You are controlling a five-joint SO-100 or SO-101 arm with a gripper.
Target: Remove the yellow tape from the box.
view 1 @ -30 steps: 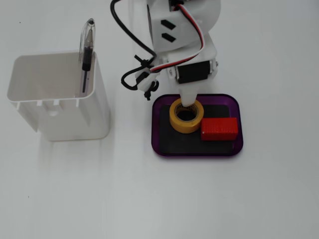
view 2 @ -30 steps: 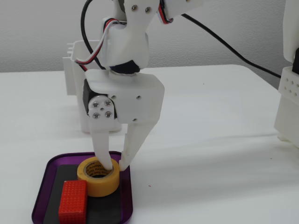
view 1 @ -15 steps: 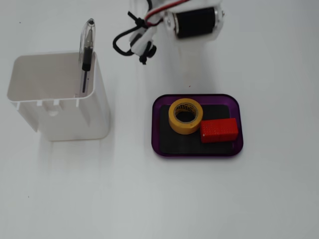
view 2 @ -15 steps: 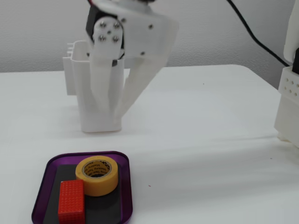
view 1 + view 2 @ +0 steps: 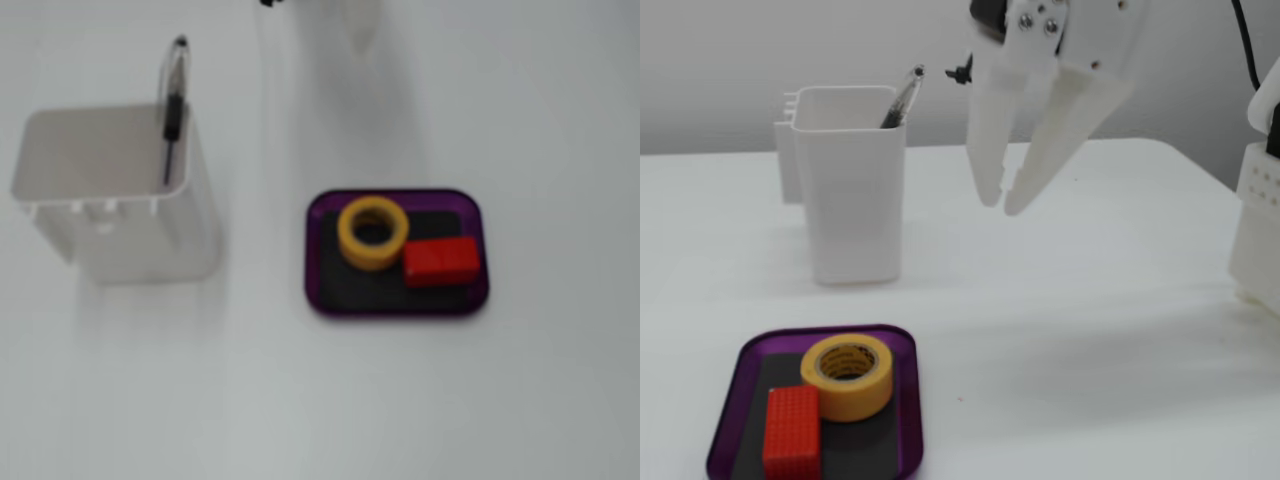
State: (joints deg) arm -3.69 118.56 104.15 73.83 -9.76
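Two things inside the box (image 5: 396, 302): the yellow tape (image 5: 372, 233) lying flat on the black floor, and a red block (image 5: 441, 262) touching it. Purple box sitting on a plain white table (image 5: 300, 400). Tall white bin (image 5: 852, 200) with a pen (image 5: 902, 98) standing well apart from the box. White gripper (image 5: 1000, 206) hanging in the air above the table, holding nothing, tips almost together with just a small gap. Pale wall (image 5: 760, 50) behind the table.
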